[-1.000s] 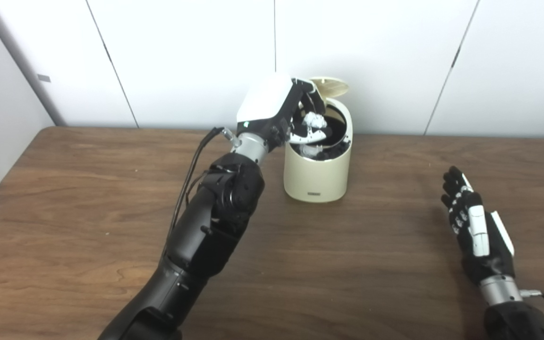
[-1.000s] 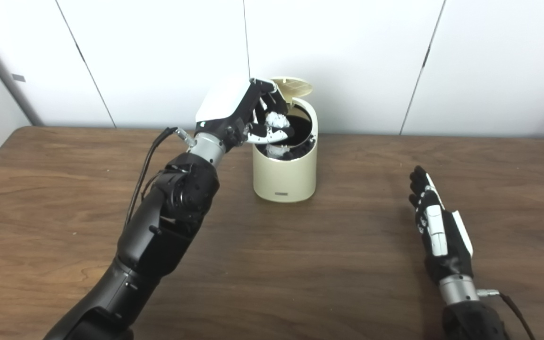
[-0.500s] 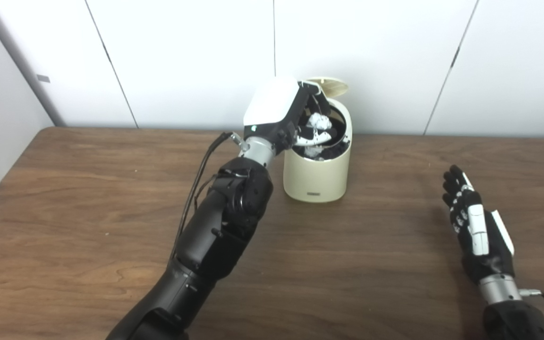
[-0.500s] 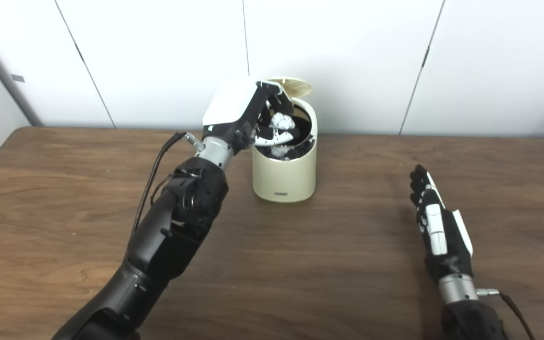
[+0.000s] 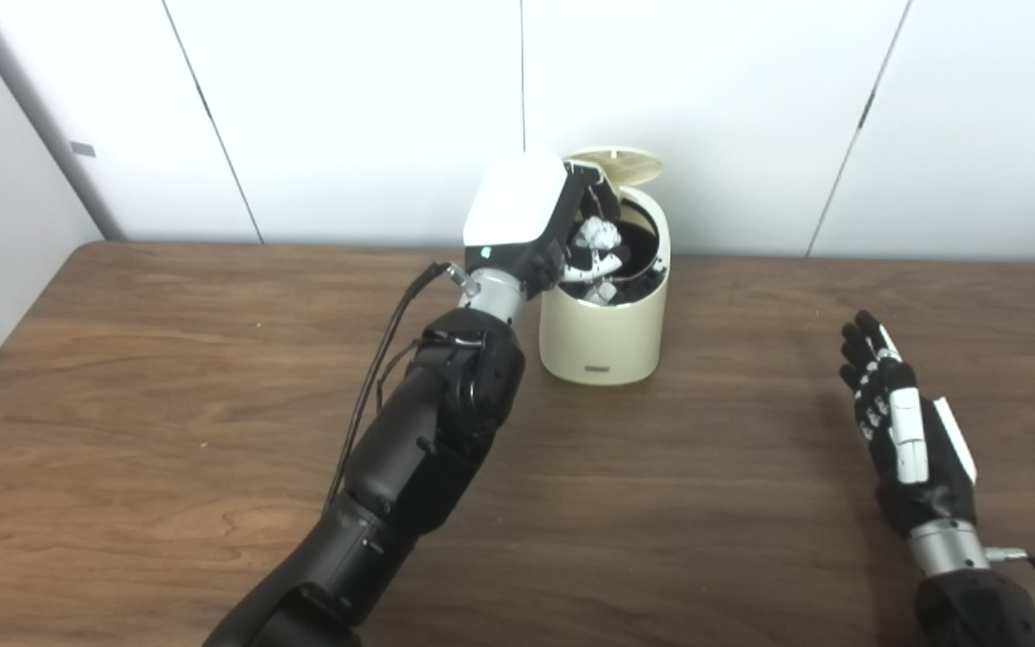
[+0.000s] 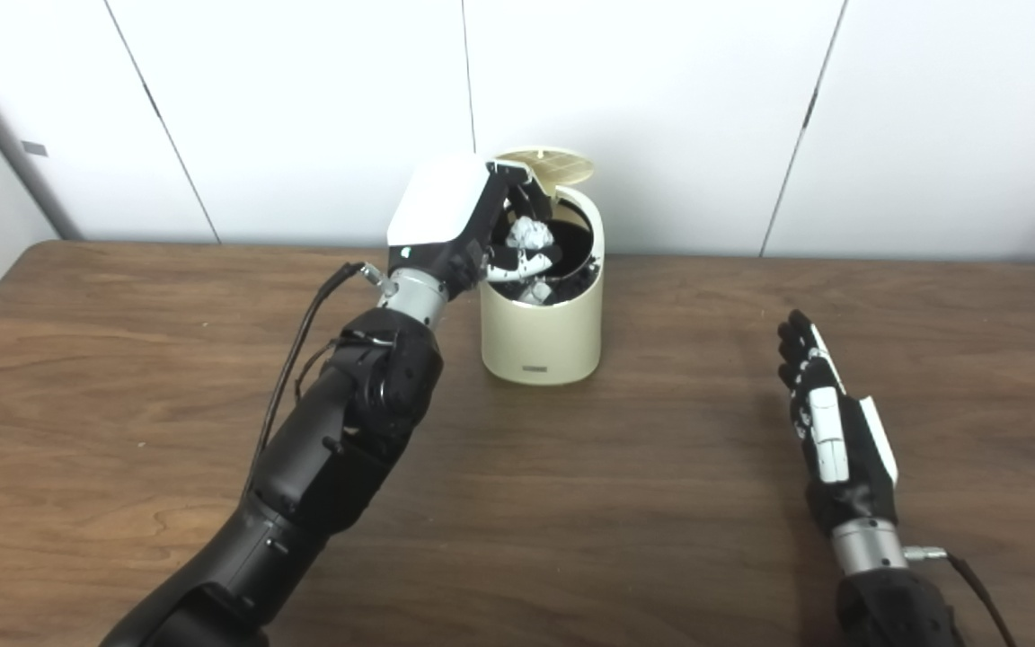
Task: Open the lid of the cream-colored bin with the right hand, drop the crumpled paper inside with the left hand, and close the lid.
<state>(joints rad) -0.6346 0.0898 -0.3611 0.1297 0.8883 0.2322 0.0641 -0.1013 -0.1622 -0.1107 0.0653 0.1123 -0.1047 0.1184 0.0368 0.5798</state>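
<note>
Now held over the mouth of the bin (image 5: 605,332): the paper (image 5: 596,235), a white crumpled ball pinched in the curled fingers (image 5: 598,262) of the left hand (image 5: 535,225), just under the raised lid (image 5: 618,164). Best to keep it centred above the dark opening, clear of the rim, then spread the fingers fully and let it fall straight. Well to the right of the bin, held above the table (image 5: 167,377): the right hand (image 5: 904,431), fingers straight and apart, holding nothing, ready for the lid.
</note>
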